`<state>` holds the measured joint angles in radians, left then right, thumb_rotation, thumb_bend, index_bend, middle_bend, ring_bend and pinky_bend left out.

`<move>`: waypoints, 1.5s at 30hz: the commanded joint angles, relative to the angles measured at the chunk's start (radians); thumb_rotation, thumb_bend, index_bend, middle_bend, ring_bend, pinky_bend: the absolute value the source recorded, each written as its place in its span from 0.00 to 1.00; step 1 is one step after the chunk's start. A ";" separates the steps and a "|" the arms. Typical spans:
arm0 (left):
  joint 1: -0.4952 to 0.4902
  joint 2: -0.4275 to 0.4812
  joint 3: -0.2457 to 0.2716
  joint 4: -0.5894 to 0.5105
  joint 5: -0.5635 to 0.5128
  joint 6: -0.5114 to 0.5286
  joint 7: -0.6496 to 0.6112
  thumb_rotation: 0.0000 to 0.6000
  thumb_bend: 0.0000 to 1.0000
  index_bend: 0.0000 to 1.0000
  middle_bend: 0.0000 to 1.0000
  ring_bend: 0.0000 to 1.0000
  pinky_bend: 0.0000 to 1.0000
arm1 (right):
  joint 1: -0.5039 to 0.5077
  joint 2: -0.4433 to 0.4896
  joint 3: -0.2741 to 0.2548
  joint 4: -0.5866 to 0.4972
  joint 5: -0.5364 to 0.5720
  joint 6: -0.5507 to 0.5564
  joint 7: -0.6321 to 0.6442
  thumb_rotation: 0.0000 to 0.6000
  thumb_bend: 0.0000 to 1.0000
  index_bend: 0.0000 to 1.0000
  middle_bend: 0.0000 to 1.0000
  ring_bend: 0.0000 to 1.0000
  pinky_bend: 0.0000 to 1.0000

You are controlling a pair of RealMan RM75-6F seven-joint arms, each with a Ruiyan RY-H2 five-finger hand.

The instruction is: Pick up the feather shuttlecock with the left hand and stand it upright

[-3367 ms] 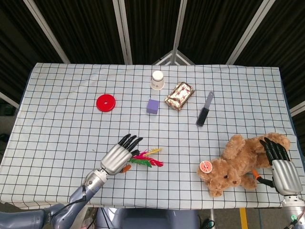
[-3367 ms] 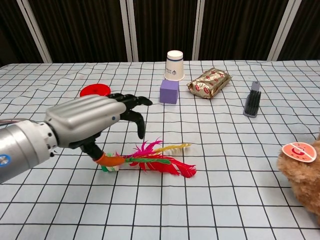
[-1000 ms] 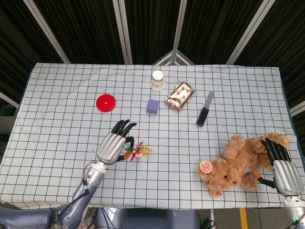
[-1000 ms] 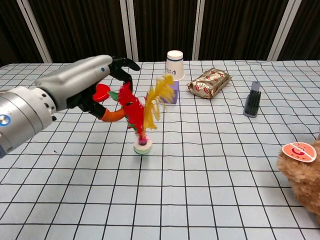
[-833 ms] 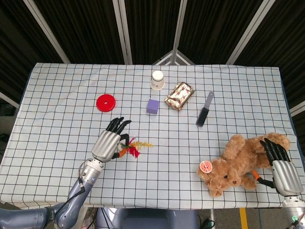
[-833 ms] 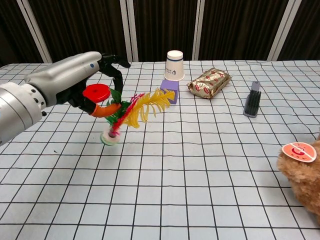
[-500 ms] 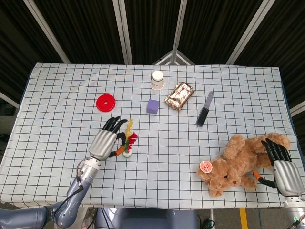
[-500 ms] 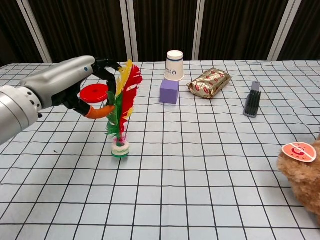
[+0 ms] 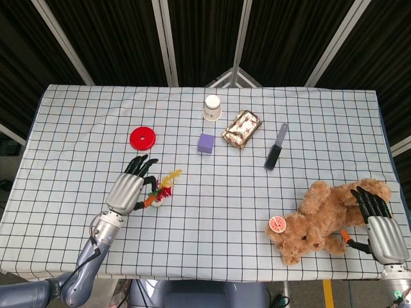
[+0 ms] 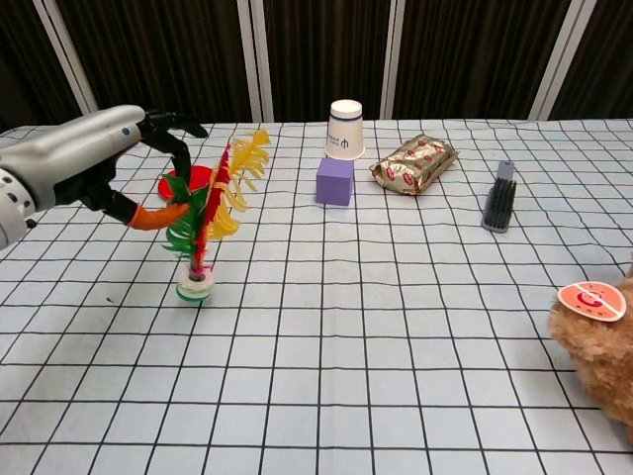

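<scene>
1. Just now the left hand hovers at the near left of the tabletop, thumb and curled fingers around the feathers of the feather shuttlecock; whether they actually pinch them, I cannot tell.
2. Its round base sits on the checked cloth, feathers rising nearly upright, leaning slightly right.
3. Behind it lies a red disc; farther right stand a purple cube and paper cup.
4. At the far right, the right hand rests against the teddy bear, fingers spread.

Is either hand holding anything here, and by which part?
The left hand holds the feather shuttlecock by its feathers; its base is on the table. The right hand holds nothing.
</scene>
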<state>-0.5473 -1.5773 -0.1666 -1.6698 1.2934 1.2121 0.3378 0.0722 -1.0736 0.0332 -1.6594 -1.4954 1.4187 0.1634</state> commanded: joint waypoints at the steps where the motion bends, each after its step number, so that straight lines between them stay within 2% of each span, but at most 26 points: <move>1: 0.007 0.008 0.004 0.007 -0.002 0.001 -0.014 1.00 0.63 0.64 0.11 0.00 0.02 | 0.000 0.000 0.000 0.001 0.000 -0.001 0.000 1.00 0.34 0.00 0.00 0.00 0.00; 17: 0.050 0.051 0.038 0.038 -0.001 0.010 -0.089 1.00 0.62 0.63 0.11 0.00 0.02 | 0.000 0.001 -0.001 -0.004 0.000 -0.002 0.001 1.00 0.34 0.00 0.00 0.00 0.00; 22: 0.083 0.083 0.071 0.025 0.028 0.029 -0.134 1.00 0.60 0.61 0.11 0.00 0.02 | -0.001 0.003 -0.001 -0.006 0.002 -0.003 0.004 1.00 0.34 0.00 0.00 0.00 0.00; 24: 0.098 0.104 0.090 0.010 0.048 0.038 -0.155 1.00 0.53 0.58 0.09 0.00 0.02 | -0.001 0.004 -0.002 -0.007 0.001 -0.004 0.004 1.00 0.34 0.00 0.00 0.00 0.00; 27: 0.122 0.147 0.125 -0.010 0.100 0.058 -0.191 1.00 0.33 0.50 0.05 0.00 0.02 | -0.001 0.005 -0.003 -0.010 0.003 -0.006 0.007 1.00 0.34 0.00 0.00 0.00 0.00; 29: 0.139 0.169 0.143 -0.021 0.140 0.085 -0.215 1.00 0.19 0.35 0.01 0.00 0.01 | -0.001 0.005 -0.003 -0.011 0.004 -0.006 0.010 1.00 0.34 0.00 0.00 0.00 0.00; 31: 0.156 0.194 0.158 -0.039 0.168 0.107 -0.243 1.00 0.12 0.17 0.00 0.00 0.00 | -0.001 0.005 -0.003 -0.011 0.004 -0.007 0.010 1.00 0.34 0.00 0.00 0.00 0.00; 33: 0.176 0.228 0.173 -0.063 0.195 0.133 -0.263 1.00 0.10 0.06 0.00 0.00 0.00 | -0.001 0.006 -0.003 -0.011 0.002 -0.007 0.010 1.00 0.34 0.00 0.00 0.00 0.00; 34: 0.184 0.247 0.181 -0.075 0.204 0.141 -0.269 1.00 0.09 0.05 0.00 0.00 0.00 | -0.001 0.006 -0.004 -0.010 0.001 -0.008 0.010 1.00 0.34 0.00 0.00 0.00 0.00; 40: 0.246 0.349 0.216 -0.133 0.239 0.211 -0.297 1.00 0.07 0.01 0.00 0.00 0.00 | -0.001 0.005 -0.005 -0.004 -0.006 -0.003 0.005 1.00 0.34 0.00 0.00 0.00 0.00; 45: 0.319 0.411 0.254 -0.109 0.275 0.298 -0.241 1.00 0.05 0.00 0.00 0.00 0.00 | 0.000 0.003 -0.005 -0.003 -0.005 -0.005 -0.004 1.00 0.34 0.00 0.00 0.00 0.00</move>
<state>-0.2635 -1.1969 0.0641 -1.7907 1.5495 1.4795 0.0615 0.0717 -1.0699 0.0280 -1.6620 -1.5001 1.4139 0.1601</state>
